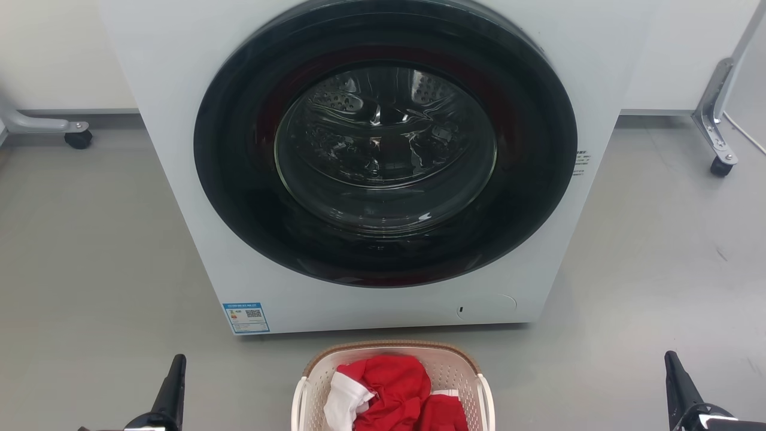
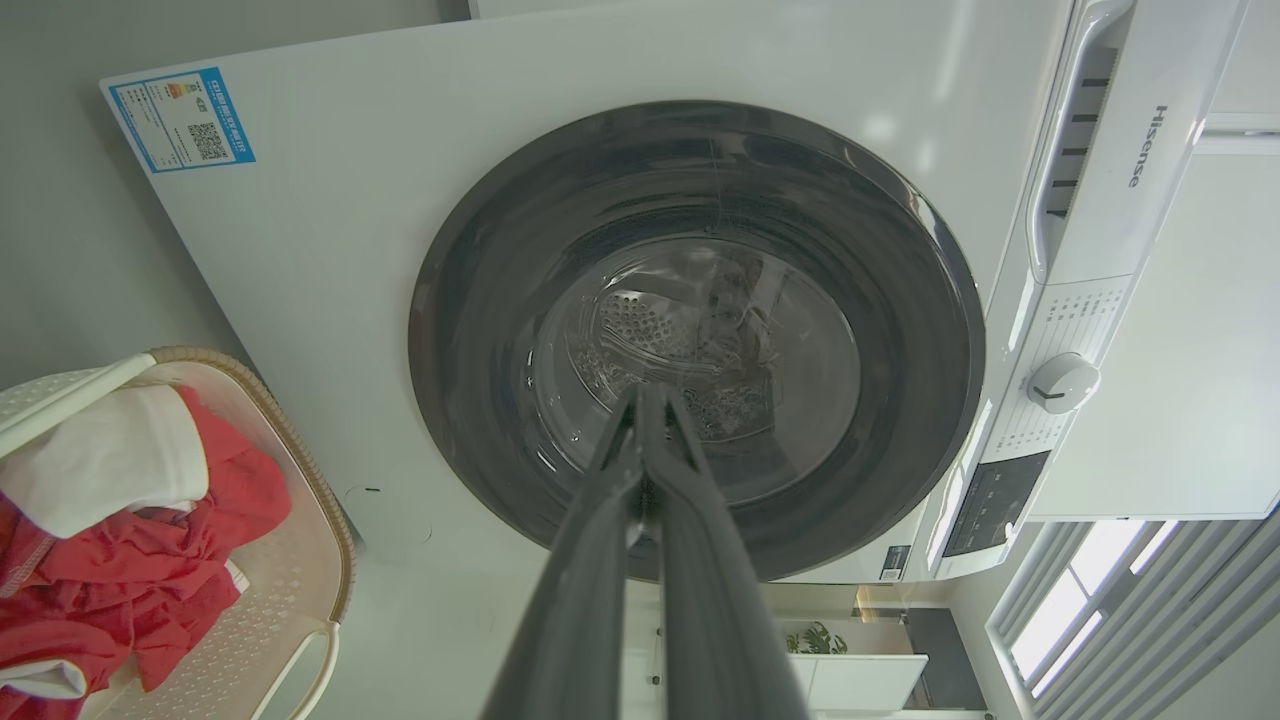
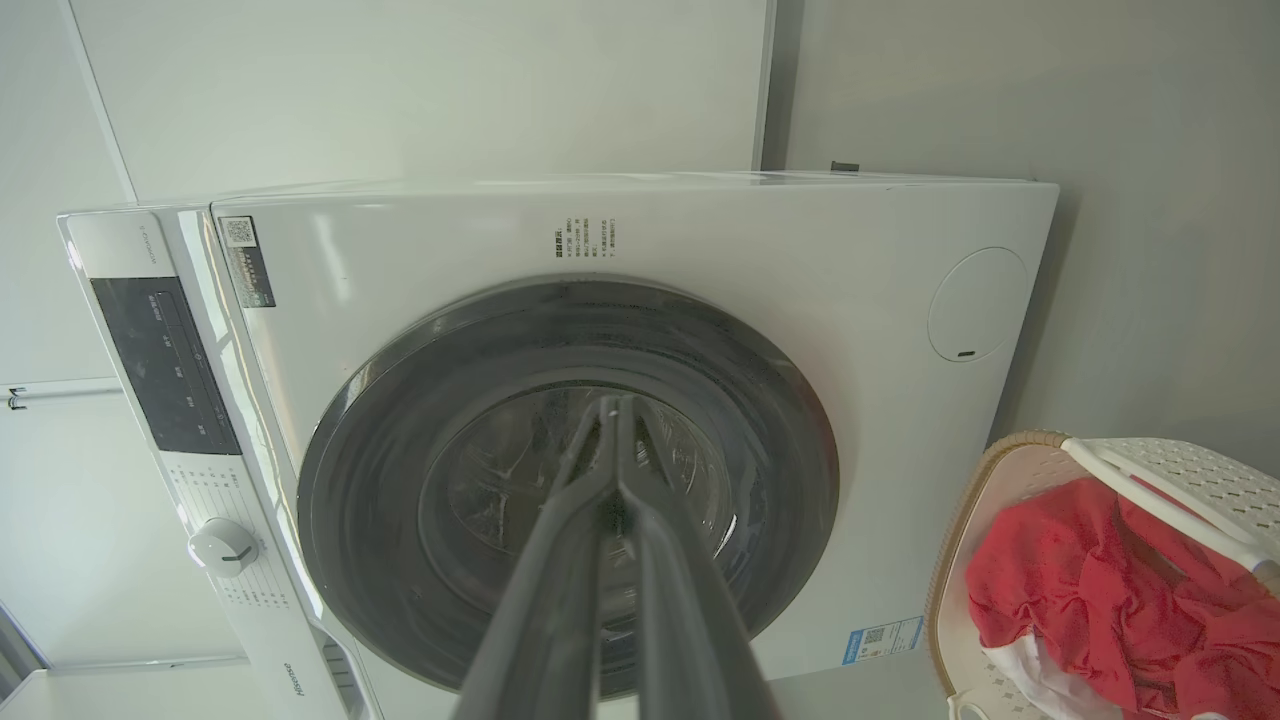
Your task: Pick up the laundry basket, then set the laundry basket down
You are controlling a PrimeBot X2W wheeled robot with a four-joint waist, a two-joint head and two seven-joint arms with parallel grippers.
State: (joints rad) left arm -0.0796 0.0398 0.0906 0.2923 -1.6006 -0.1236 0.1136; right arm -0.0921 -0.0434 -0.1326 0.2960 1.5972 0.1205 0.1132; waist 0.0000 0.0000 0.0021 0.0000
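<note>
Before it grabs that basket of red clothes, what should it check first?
1. Cream-white perforated plastic basket with brown rim upright on the grey floor: ok.
2. Red and white clothes inside the rim, white side handles free: ok.
3. Left pincer open for a handle: not ok, shut.
4. Right pincer open: not ok, shut.
5. White washing machine's round dark door closed, out of the way: ok.
6. Basket's near end: cannot tell, cut off.
</note>
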